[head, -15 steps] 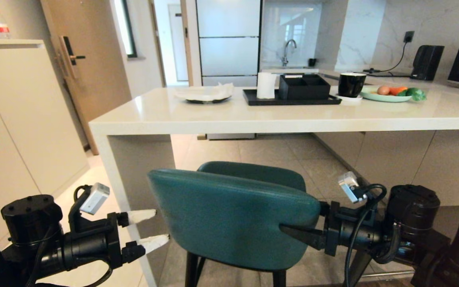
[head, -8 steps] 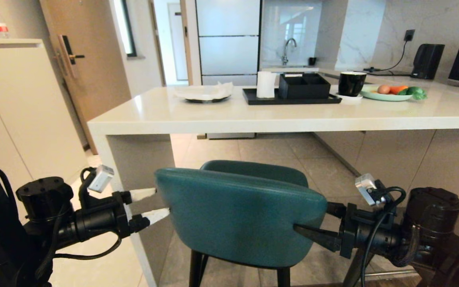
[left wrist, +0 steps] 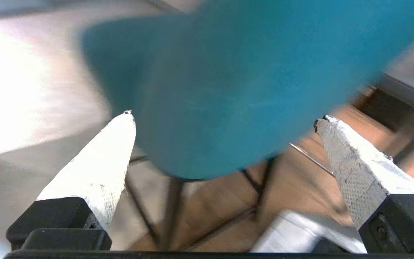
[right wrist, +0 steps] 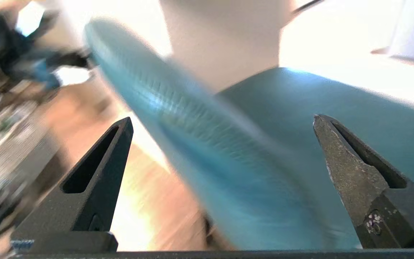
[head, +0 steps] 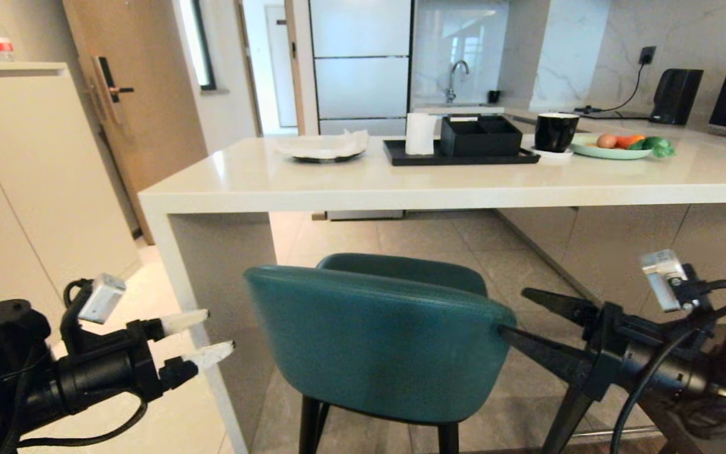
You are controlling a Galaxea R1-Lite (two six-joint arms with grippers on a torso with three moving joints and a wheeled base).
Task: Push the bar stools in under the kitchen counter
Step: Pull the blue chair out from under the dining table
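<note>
A teal bar stool (head: 379, 343) with a rounded back and thin black legs is seen upright, its seat partly under the near edge of the cream-white kitchen counter (head: 363, 183).

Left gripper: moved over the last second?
Yes. In the head view the left gripper, open, has pulled back left from the teal stool; its white fingertips now sit in front of the counter's side leg, off the backrest edge.
</note>
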